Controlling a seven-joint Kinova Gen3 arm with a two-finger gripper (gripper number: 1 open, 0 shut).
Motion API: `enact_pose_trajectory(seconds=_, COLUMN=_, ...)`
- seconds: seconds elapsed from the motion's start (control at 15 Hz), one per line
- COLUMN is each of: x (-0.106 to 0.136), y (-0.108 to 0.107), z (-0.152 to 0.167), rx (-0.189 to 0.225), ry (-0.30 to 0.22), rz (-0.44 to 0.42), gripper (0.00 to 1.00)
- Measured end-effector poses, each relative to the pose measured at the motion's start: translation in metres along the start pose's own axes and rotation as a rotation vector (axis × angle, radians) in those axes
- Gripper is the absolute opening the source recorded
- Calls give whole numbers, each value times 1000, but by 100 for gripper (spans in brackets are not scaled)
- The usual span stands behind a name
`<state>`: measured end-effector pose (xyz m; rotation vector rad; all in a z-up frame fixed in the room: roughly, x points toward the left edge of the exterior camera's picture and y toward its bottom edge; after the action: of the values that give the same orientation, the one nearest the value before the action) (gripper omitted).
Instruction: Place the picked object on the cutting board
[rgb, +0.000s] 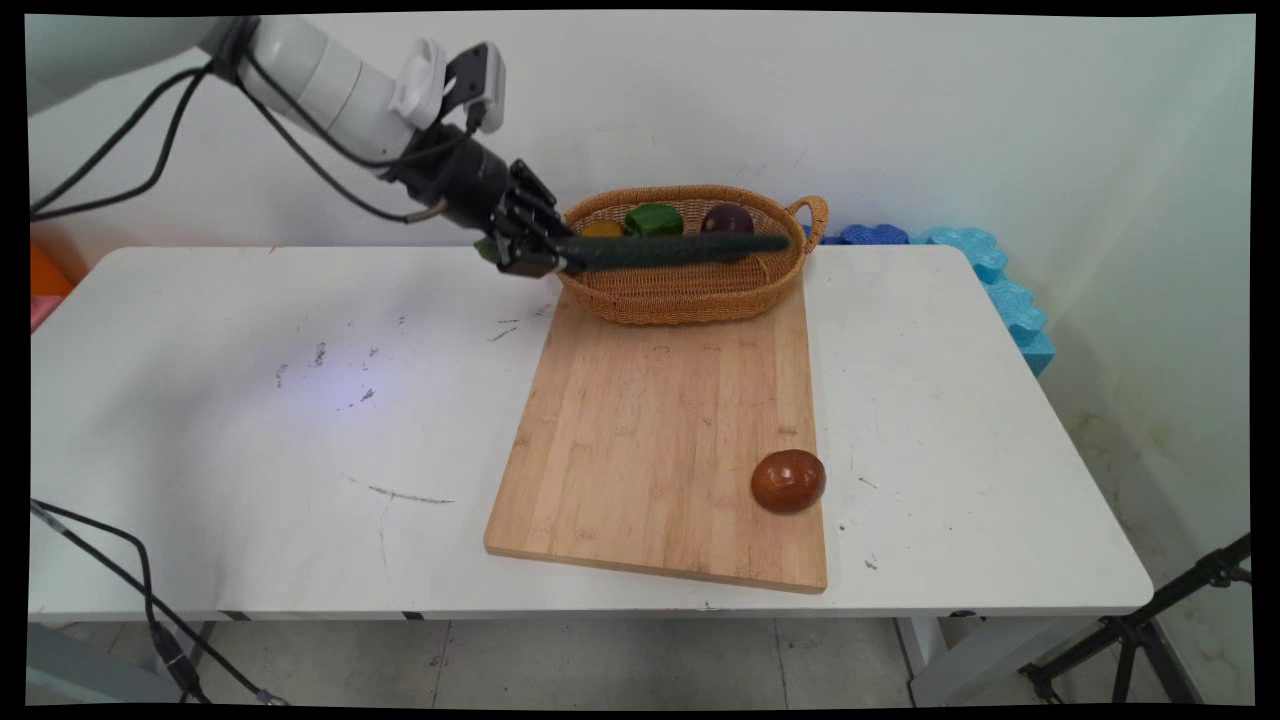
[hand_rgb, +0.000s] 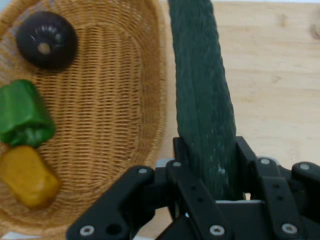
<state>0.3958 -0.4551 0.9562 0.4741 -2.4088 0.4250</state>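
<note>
Brown round fruit (rgb: 788, 481) lies at the cutting board's (rgb: 650, 440) near right corner on the desk (rgb: 250, 420). Beyond, the hand (hand_rgb: 212, 170) pinches one end of a cucumber (rgb: 680, 249), held level over the wicker basket (rgb: 690, 290). Risk: the unsupported length could droop or slip.

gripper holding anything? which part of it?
Yes: the gripper is shut on the cucumber, gripped at one end; the rest juts out over the basket.

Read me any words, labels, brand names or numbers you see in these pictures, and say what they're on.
None: no readable text on the woven wicker basket, the long dark green cucumber in the black gripper, the wooden cutting board or the white table.
</note>
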Motion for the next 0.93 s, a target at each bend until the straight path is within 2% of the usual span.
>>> enact_pose_trajectory(seconds=0.4, x=-26, y=19, z=36, rx=-51, ry=-3, rz=13, gripper=0)
enact_pose_trajectory(seconds=0.93, x=-55, y=29, z=91, rx=-75, ry=-25, rz=5, gripper=0)
